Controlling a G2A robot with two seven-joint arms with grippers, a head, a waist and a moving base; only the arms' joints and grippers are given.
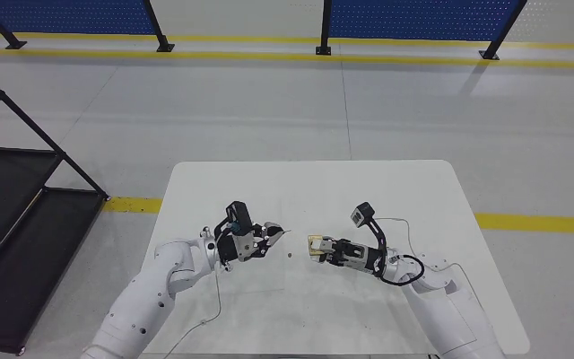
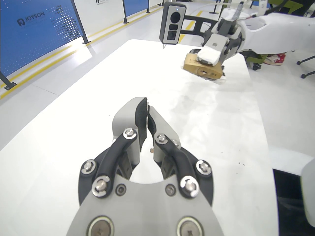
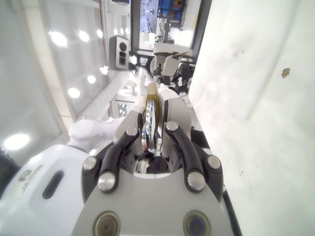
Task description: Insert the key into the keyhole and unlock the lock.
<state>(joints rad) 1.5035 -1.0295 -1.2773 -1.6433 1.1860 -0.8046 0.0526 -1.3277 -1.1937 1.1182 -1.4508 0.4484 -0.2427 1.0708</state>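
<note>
The lock [image 2: 202, 69] is being held clamped in the right gripper [image 1: 325, 249] above the middle of the tabletop [image 1: 359, 188], its keyhole face being presented toward the left gripper [image 2: 147, 104]. That gripper's fingers are being pressed together on the thin key [image 1: 283, 232]; key and lock are near but apart.

White table on a grey floor, fenced off by blue panels.
From above, the table [image 1: 404, 188] fills 6 o'clock, its corners rounded, with a small dark fleck [image 1: 290, 255] on it near the middle. A black rack [image 1: 36, 224] stands on the floor [image 1: 269, 117] at 9 o'clock, apart from the table. A yellow line [image 1: 525, 221] passes under the table, showing at 3 and 9 o'clock. A far line [image 1: 251, 57] crosses at 12 o'clock, by the feet of the black posts [image 1: 158, 27] that hold the blue panels [image 1: 72, 16] at 11 and 1 o'clock. In the left wrist view a white panel [image 2: 98, 6] stands between blue ones.
</note>
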